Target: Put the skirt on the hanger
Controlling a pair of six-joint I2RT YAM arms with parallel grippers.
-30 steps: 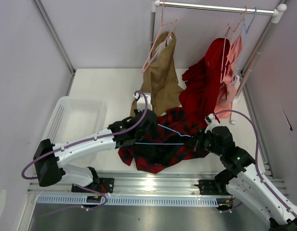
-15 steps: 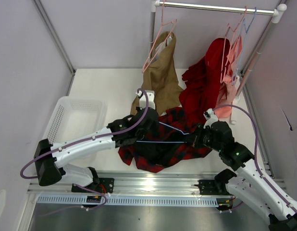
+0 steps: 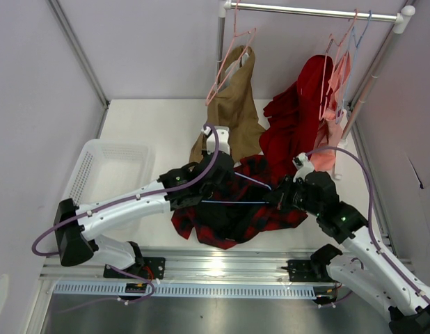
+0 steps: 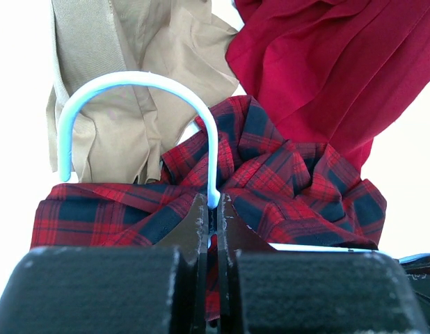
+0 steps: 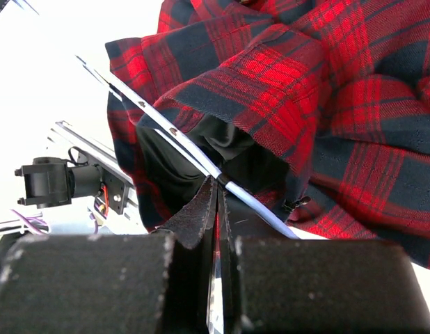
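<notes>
The red and navy plaid skirt (image 3: pixel 232 219) lies crumpled on the table near the front edge. The light-blue wire hanger (image 3: pixel 236 202) is held up above it, with no fabric over its right end. My left gripper (image 3: pixel 216 182) is shut on the neck just below the hanger's hook (image 4: pixel 138 78); the jaws (image 4: pixel 213 205) pinch the wire over the skirt (image 4: pixel 291 188). My right gripper (image 3: pixel 276 198) is at the hanger's right end. In the right wrist view it (image 5: pixel 216 182) is shut on the hanger wire (image 5: pixel 180 142).
A white basket (image 3: pixel 107 170) stands at the left. A tan garment (image 3: pixel 232 115) on a pink hanger (image 3: pixel 232 62) and a plain red garment (image 3: pixel 298 118) hang from the rail (image 3: pixel 312 10) just behind the skirt. More pink hangers (image 3: pixel 337 76) hang at the right.
My right gripper has moved up a little. My left gripper has moved slightly back with the hanger. Both stay shut.
</notes>
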